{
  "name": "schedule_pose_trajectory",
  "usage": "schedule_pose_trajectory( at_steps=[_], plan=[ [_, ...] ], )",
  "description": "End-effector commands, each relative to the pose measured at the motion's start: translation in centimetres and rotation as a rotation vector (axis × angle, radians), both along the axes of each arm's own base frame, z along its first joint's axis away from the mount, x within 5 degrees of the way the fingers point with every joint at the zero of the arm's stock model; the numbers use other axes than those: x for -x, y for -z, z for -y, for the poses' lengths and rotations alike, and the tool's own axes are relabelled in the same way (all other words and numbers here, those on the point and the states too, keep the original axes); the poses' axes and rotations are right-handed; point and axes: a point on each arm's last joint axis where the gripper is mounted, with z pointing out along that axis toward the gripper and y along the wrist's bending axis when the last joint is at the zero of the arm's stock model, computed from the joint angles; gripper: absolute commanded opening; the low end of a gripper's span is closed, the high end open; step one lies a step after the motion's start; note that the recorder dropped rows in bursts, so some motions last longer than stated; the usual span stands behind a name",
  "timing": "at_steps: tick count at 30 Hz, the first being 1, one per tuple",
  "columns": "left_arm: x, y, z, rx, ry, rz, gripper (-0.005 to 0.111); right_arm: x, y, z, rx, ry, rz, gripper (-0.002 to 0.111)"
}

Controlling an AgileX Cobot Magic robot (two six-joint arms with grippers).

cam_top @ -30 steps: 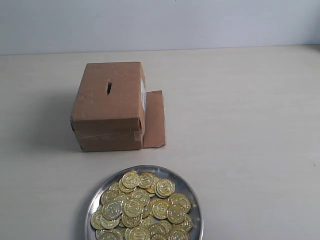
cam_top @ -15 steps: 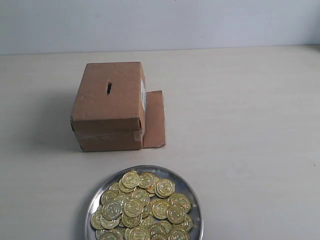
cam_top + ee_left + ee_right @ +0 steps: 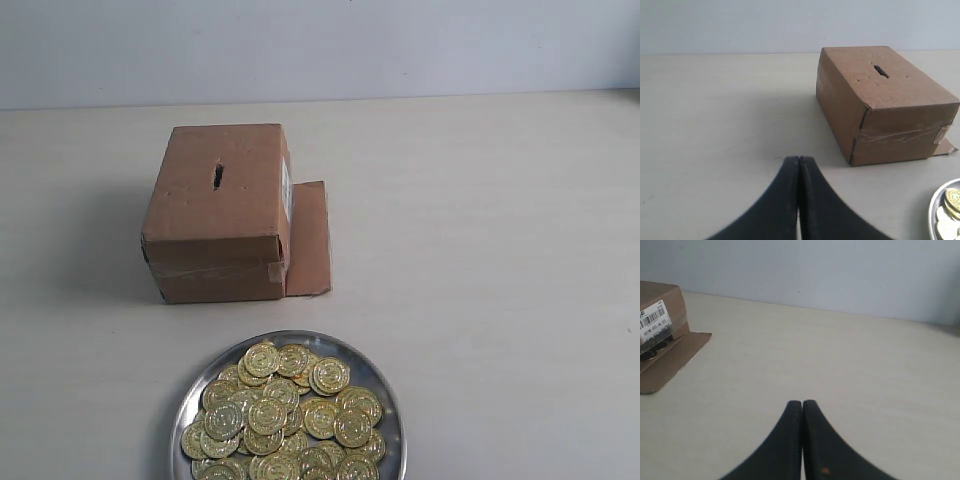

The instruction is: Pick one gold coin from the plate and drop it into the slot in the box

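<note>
A round silver plate (image 3: 381, 386) heaped with gold coins (image 3: 283, 409) sits at the front of the table in the exterior view. Behind it stands the brown cardboard box (image 3: 222, 210), its dark slot (image 3: 218, 176) cut in the top face. No arm shows in the exterior view. In the left wrist view my left gripper (image 3: 799, 160) is shut and empty over bare table, with the box (image 3: 885, 105), its slot (image 3: 880, 71) and the plate's rim (image 3: 931, 210) beyond it. My right gripper (image 3: 802, 403) is shut and empty, well away from the box (image 3: 657, 317).
A loose cardboard flap (image 3: 309, 238) lies flat on the table against the box's right side. A white barcode label (image 3: 653, 321) is on the box wall above it. A pale wall (image 3: 320, 45) bounds the table at the back.
</note>
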Motion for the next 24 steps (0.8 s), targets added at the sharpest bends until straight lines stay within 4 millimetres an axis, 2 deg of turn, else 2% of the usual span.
schedule_pose_trajectory(
  at_steps=[1,11,24],
  plan=[
    [0.02,-0.09,0.03,0.007,0.004,0.009,0.000,-0.09,-0.33,0.01,0.003,0.003,0.053,0.000],
    [0.02,-0.09,0.03,0.007,0.004,0.009,0.000,-0.14,-0.59,0.04,0.051,-0.004,0.086,0.000],
    [0.02,-0.09,0.03,0.007,0.004,0.009,0.000,-0.23,-1.30,-0.09,-0.001,-0.008,0.162,0.000]
  ],
)
